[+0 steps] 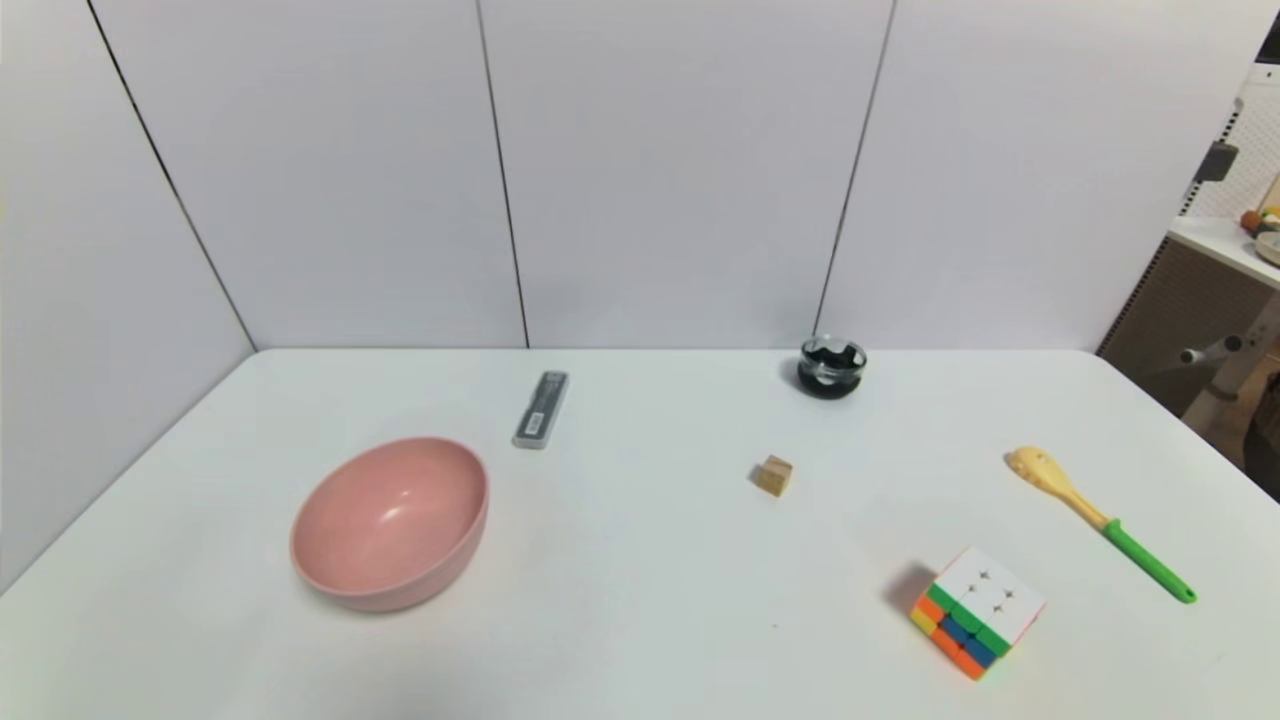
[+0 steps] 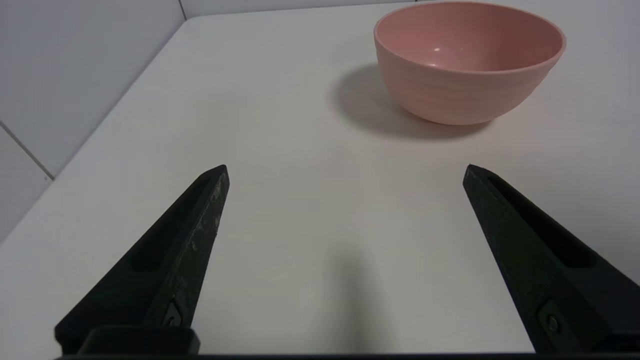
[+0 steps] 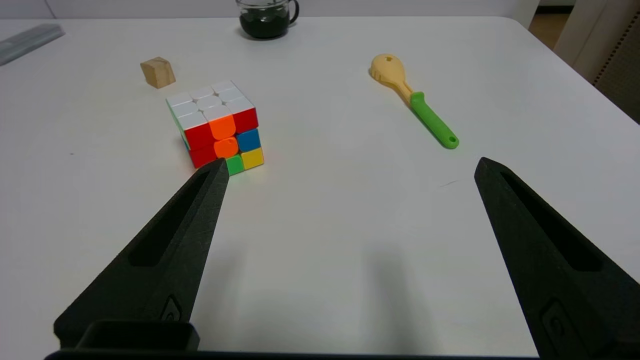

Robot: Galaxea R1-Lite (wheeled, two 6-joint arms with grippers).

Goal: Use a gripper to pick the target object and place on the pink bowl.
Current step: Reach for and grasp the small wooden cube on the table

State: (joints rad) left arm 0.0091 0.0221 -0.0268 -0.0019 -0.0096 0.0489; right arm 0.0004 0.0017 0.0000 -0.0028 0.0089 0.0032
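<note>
The little wooden cube [image 1: 774, 476] sits on the white worktop [image 1: 620, 620], right of the middle and nearer the back edge than the front. It looks like bare, light-brown wood — light, I'd say, and stiff, not likely to slip or to break under a squeeze. I would take it low, across two opposite upright faces, with the pads square to them, since it lies turned at an angle and so small a block could twist out of a corner grip.

Nearest to it, toward the back edge, is a glass cup with dark contents [image 1: 831, 366]. Toward the front right corner lies the puzzle cube [image 1: 978, 612], and beyond that, along the right edge, the spoon with a green handle [image 1: 1103, 524]. On the cube's other side, a slim grey case with a label [image 1: 542, 409] lies toward the back edge, and the pink bowl [image 1: 390, 525], hollow side up, stands toward the left edge, well apart from the cube.

The right gripper [image 3: 351, 167] is over the front right of the worktop, jaws wide apart, nothing between them; it seems the handier one for this pick. The left gripper [image 2: 346, 172] is at the front left, short of the bowl — spread wide as well, and holding nothing.
</note>
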